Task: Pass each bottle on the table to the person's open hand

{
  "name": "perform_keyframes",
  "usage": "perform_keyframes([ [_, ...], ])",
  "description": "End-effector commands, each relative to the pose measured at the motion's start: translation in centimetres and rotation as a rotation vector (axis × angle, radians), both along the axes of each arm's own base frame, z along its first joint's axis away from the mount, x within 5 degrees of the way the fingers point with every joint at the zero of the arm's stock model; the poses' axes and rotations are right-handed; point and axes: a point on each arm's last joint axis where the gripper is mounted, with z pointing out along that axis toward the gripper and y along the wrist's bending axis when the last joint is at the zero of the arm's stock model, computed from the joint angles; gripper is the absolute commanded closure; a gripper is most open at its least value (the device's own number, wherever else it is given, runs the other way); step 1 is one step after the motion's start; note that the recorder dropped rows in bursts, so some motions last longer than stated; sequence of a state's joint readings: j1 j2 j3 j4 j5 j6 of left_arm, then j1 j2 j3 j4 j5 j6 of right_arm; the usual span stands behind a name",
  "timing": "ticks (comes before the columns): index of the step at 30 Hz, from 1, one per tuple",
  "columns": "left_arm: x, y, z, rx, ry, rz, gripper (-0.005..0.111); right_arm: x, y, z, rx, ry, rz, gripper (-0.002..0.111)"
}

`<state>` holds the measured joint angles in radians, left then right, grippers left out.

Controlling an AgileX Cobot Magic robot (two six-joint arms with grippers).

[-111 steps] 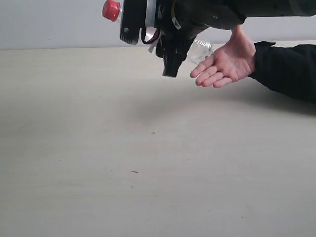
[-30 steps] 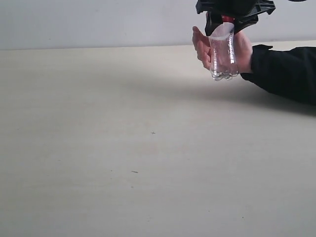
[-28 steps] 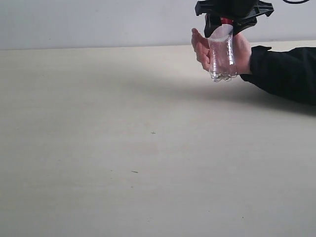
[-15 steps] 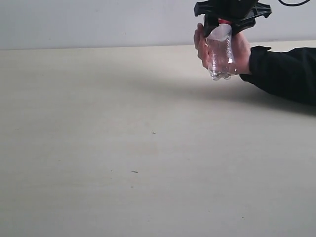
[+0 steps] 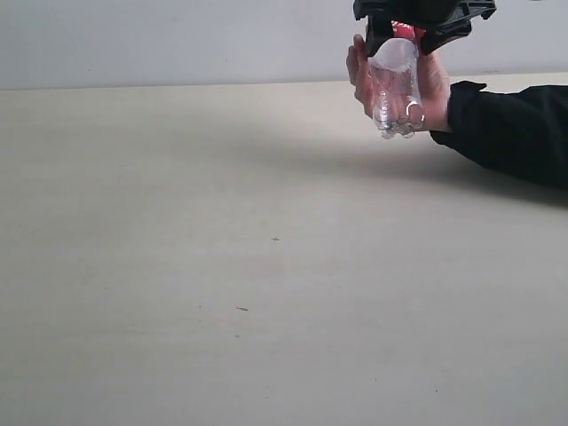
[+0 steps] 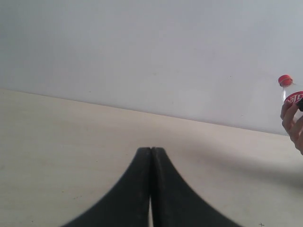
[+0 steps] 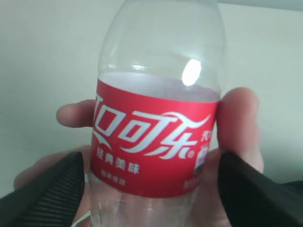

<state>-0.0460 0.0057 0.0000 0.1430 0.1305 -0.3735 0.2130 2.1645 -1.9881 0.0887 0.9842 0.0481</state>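
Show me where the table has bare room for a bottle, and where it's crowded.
The table is bare across its left, middle and near side, up to the far wall. It is crowded only far right: the person's hand grips the red-label bottle under the right end effector, with the black sleeve beside it.

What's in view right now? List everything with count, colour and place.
bottle: one, clear with red label and red cap, upright in the person's hand, off the table, right of centre at the back
table: one, pale beige, spans the whole scene
wall: one, pale grey, behind the table
person's hand: one, bare, fingers wrapped round the bottle
sleeve: one, black, along the table's far right side
right gripper: one, black, jaws flanking the bottle's label; contact unclear
left gripper: one, black, fingers pressed together, holding nothing, seen against the table
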Motion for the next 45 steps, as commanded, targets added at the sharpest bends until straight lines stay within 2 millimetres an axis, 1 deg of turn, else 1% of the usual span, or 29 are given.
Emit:
perform_keyframes([
  [1, 0.0, 0.0, 0.1, 0.004, -0.01, -0.004, 0.107, -0.3, -0.4, 2.1, -0.008, -0.061, -0.007, 0.033],
  [4, 0.0, 0.0, 0.1, 0.004, -0.01, -0.004, 0.107, -0.5, -0.4, 2.6, 0.0, -0.068, -0.008, 0.033],
  [7, 0.0, 0.0, 0.1, 0.004, -0.01, -0.004, 0.107, -0.9, -0.5, 3.5, 0.002, -0.075, -0.007, 0.033],
  [11, 0.0, 0.0, 0.1, 0.004, -0.01, -0.004, 0.107, -2.3, -0.8, 5.6, -0.014, -0.07, 0.021, 0.034],
  [13, 0.0, 0.0, 0.1, 0.004, -0.01, -0.004, 0.107, -3.1, -1.0, 6.7, -0.023, -0.057, 0.03, 0.037],
  [14, 0.0, 0.0, 0.1, 0.004, -0.01, -0.004, 0.107, -3.6, -1.1, 7.2, -0.026, -0.047, 0.034, 0.041],
  [16, 0.0, 0.0, 0.1, 0.004, -0.01, -0.004, 0.107, -4.8, -1.3, 8.5, -0.03, -0.031, 0.038, 0.055],
  [18, 0.0, 0.0, 0.1, 0.004, -0.01, -0.004, 0.107, -6.0, -1.5, 9.7, -0.031, -0.019, 0.039, 0.073],
  [21, 0.0, 0.0, 0.1, 0.004, -0.01, -0.004, 0.107, -8.7, -2.1, 11.9, -0.017, -0.049, 0.031, 0.099],
  [22, 0.0, 0.0, 0.1, 0.004, -0.01, -0.004, 0.107, -9.8, -2.3, 12.4, -0.014, -0.065, 0.03, 0.106],
  [23, 0.0, 0.0, 0.1, 0.004, -0.01, -0.004, 0.107, -10.9, -2.5, 12.9, -0.006, -0.08, 0.029, 0.108],
  [24, 0.0, 0.0, 0.1, 0.004, -0.01, -0.004, 0.107, -12.2, -2.8, 13.4, -0.002, -0.103, 0.027, 0.108],
  [25, 0.0, 0.0, 0.1, 0.004, -0.01, -0.004, 0.107, -13.5, -3.1, 13.3, 0.0, -0.112, 0.024, 0.108],
  [28, 0.0, 0.0, 0.1, 0.004, -0.01, -0.004, 0.107, -18.6, -4.2, 13.6, 0.024, -0.212, 0.011, 0.108],
  [29, 0.0, 0.0, 0.1, 0.004, -0.01, -0.004, 0.107, -20.5, -4.6, 14.0, 0.041, -0.265, 0.006, 0.108],
  [31, 0.0, 0.0, 0.1, 0.004, -0.01, -0.004, 0.107, -24.0, -5.1, 13.4, 0.091, -0.318, -0.003, 0.108],
  [32, 0.0, 0.0, 0.1, 0.004, -0.01, -0.004, 0.107, -26.3, -5.5, 12.8, 0.12, -0.353, -0.006, 0.108],
  [33, 0.0, 0.0, 0.1, 0.004, -0.01, -0.004, 0.107, -27.9, -5.8, 12.3, 0.137, -0.374, -0.01, 0.108],
  [35, 0.0, 0.0, 0.1, 0.004, -0.01, -0.004, 0.107, -31.6, -6.4, 11.1, 0.177, -0.437, -0.018, 0.108],
  [36, 0.0, 0.0, 0.1, 0.004, -0.01, -0.004, 0.107, -32.9, -6.7, 10.1, 0.186, -0.451, -0.022, 0.108],
  [37, 0.0, 0.0, 0.1, 0.004, -0.01, -0.004, 0.107, -34.3, -7.0, 9.6, 0.193, -0.48, -0.021, 0.108],
  [38, 0.0, 0.0, 0.1, 0.004, -0.01, -0.004, 0.107, -36.3, -7.4, 8.9, 0.204, -0.528, -0.022, 0.108],
  [41, 0.0, 0.0, 0.1, 0.004, -0.01, -0.004, 0.107, -40.4, -8.3, 7.5, 0.237, -0.634, -0.017, 0.108],
  [42, 0.0, 0.0, 0.1, 0.004, -0.01, -0.004, 0.107, -41.7, -8.5, 7.3, 0.254, -0.679, -0.015, 0.108],
  [44, 0.0, 0.0, 0.1, 0.004, -0.01, -0.004, 0.107, -43.8, -8.8, 6.8, 0.301, -0.75, -0.008, 0.108],
  [45, 0.0, 0.0, 0.1, 0.004, -0.01, -0.004, 0.107, -44.6, -8.8, 6.7, 0.316, -0.781, 0.002, 0.108],
])
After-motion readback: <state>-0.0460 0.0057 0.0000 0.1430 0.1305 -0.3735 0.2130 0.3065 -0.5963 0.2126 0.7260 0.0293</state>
